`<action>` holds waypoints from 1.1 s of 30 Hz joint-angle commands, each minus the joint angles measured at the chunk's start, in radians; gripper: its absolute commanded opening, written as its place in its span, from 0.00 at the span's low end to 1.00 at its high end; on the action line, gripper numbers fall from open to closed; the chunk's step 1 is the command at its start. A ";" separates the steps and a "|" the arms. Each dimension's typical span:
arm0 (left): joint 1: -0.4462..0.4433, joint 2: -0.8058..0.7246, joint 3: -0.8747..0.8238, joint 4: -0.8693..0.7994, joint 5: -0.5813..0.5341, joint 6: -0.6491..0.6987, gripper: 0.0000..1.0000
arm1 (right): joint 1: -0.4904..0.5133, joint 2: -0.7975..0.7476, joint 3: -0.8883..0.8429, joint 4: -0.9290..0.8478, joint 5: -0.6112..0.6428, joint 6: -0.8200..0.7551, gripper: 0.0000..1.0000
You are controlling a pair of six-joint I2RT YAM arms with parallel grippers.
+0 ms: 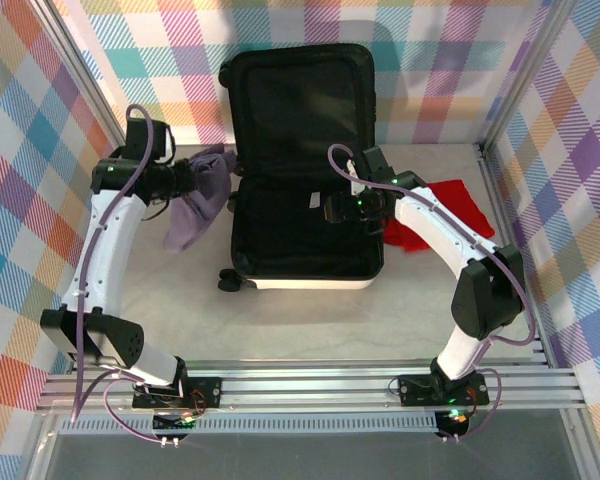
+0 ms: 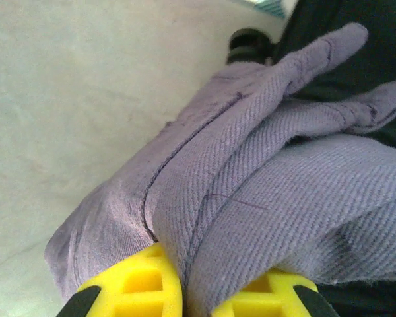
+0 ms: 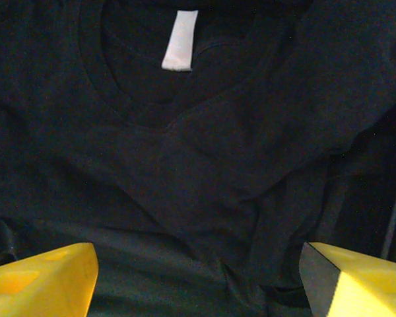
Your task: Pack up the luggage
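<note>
Overhead view: the small hard-shell suitcase with white outer shell and black fabric lining (image 1: 310, 283) lies open at upper centre of the frame on the pale grey table top (image 1: 310, 335). Its lid stands upright against the plaid back wall (image 1: 430, 60) and its lower half lies flat. My left gripper (image 1: 192, 182) sits left of the case, in the upper left of the frame. In the left wrist view its yellow fingers (image 2: 135, 290), at the bottom edge, are clamped on a folded purple twill garment (image 2: 264, 191) that takes up the centre and right of that frame. Overhead, the garment drapes down from the jaws just beside the case's left wall; whether it touches the table I cannot tell. One black wheel (image 2: 247, 41) shows at the top of the left wrist frame. My right gripper (image 1: 332, 210) is over the lower half of the case, right of centre. In the right wrist view its jaws stand wide apart, one finger at lower left, the other at lower right, nothing between them. Beneath them, inside the case, lies a black T-shirt (image 3: 185, 145) with a white neck label (image 3: 180, 39) at top centre. A crumpled red cloth (image 1: 435, 215) lies on the table right of the case, partly under my right arm.
</note>
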 commanded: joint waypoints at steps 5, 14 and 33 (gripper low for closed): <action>-0.087 0.050 0.272 0.042 0.092 -0.033 0.00 | -0.008 -0.016 0.022 0.021 -0.098 -0.005 0.81; -0.250 0.231 0.496 0.053 0.082 -0.059 0.00 | -0.008 0.005 0.031 0.108 -0.287 0.050 0.81; -0.531 0.261 0.298 0.243 -0.189 -0.230 0.00 | -0.026 0.322 0.363 0.162 -0.375 0.153 0.82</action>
